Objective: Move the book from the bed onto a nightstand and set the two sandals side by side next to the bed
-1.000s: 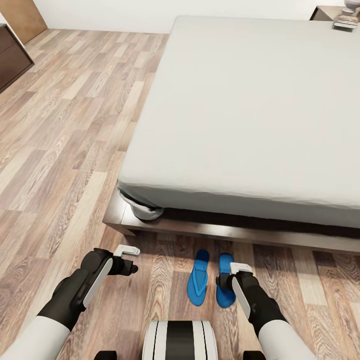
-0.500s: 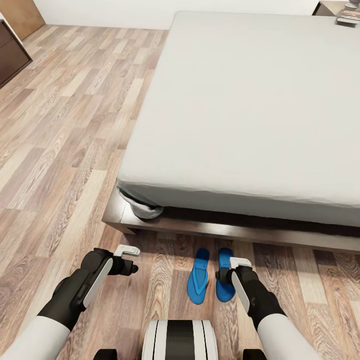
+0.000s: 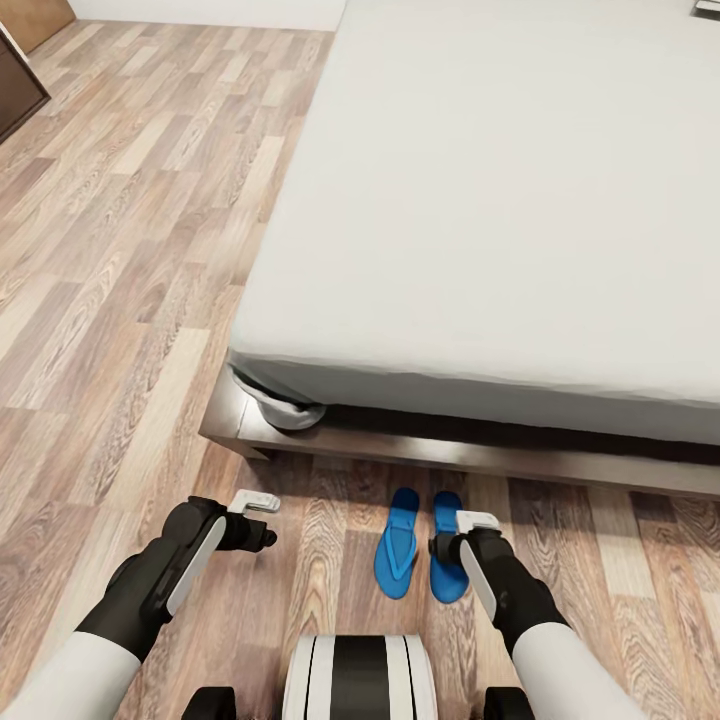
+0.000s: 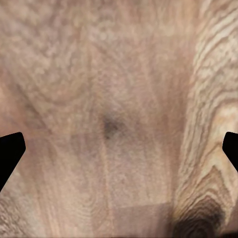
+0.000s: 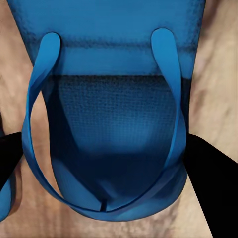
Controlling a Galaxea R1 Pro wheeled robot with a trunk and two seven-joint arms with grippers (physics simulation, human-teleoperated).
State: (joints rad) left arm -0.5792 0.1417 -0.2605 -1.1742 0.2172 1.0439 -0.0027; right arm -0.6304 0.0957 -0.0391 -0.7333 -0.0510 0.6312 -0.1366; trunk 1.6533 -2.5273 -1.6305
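Bedding of the bed (image 3: 500, 200) is seen above the wood floor (image 3: 120, 250). Two sandals (image 3: 398, 543) are laid side by side beside its base. The right gripper (image 5: 106, 148) is closed on one sandal (image 5: 111, 124); the left gripper (image 4: 119, 148) is spread over bare planks.

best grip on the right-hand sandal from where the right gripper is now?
Probably from above, across the right sandal: it is already held between the right gripper's fingers. Keep this grip. The right gripper holds it, fingers either side.
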